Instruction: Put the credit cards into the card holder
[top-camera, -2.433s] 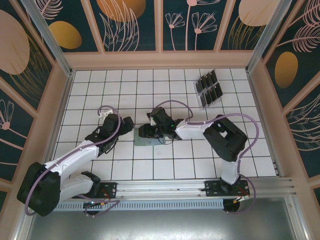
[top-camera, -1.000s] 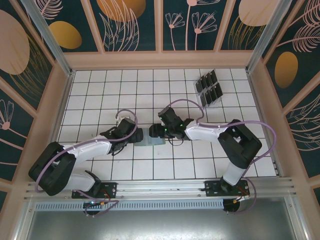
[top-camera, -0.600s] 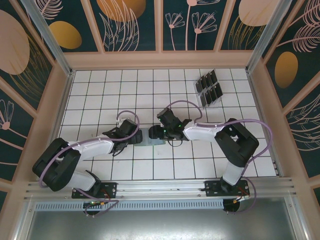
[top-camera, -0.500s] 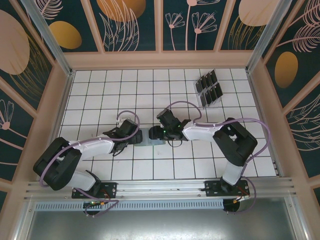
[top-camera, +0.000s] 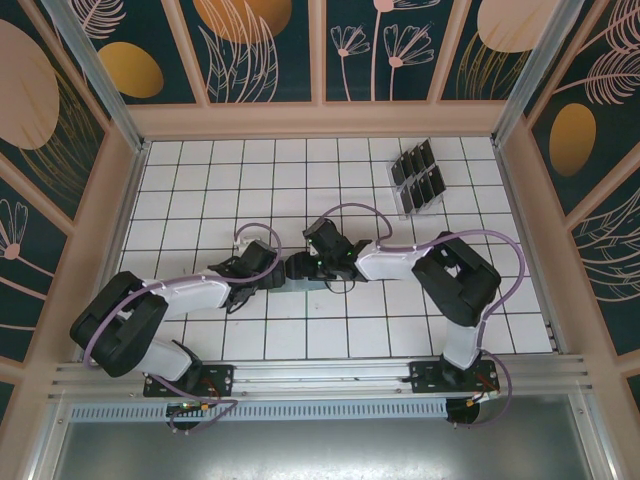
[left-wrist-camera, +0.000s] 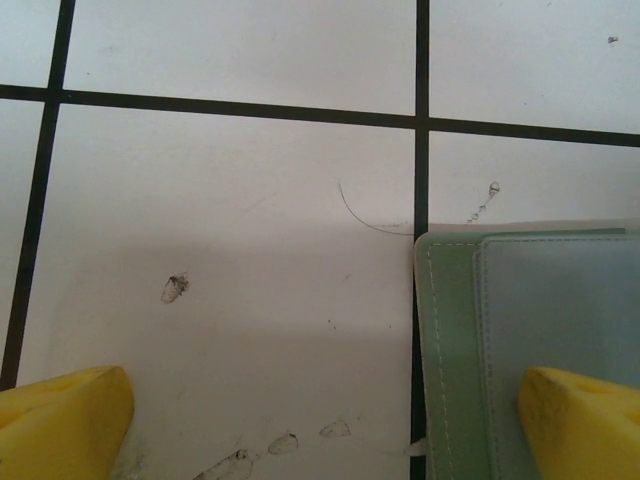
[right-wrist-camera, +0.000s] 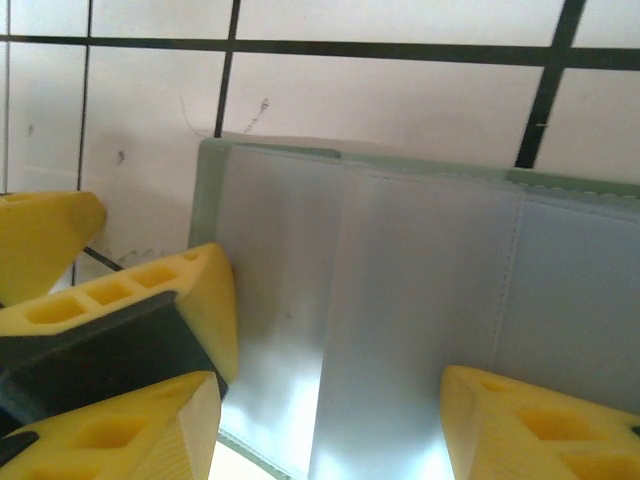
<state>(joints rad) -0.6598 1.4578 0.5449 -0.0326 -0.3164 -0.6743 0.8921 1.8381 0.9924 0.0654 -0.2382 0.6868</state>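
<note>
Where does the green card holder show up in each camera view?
Top external: the card holder lies at mid-table, partly covered.
Left wrist: it sits in the lower right.
Right wrist: it spreads across the centre.
Shared landmark: the black grid line running just beside the holder's corner.

left pincer (top-camera: 272, 278): moved right onto card holder (left-wrist-camera: 540, 300) edge | right pincer (top-camera: 300, 268): shifted left

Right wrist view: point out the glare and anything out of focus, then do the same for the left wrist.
Right wrist: white glare washes the bottom edge of the holder; the yellow fingers are soft. Left wrist: no glare, a faint shadow across the lower tile; stitching sharp, fingertips blurred.
</note>
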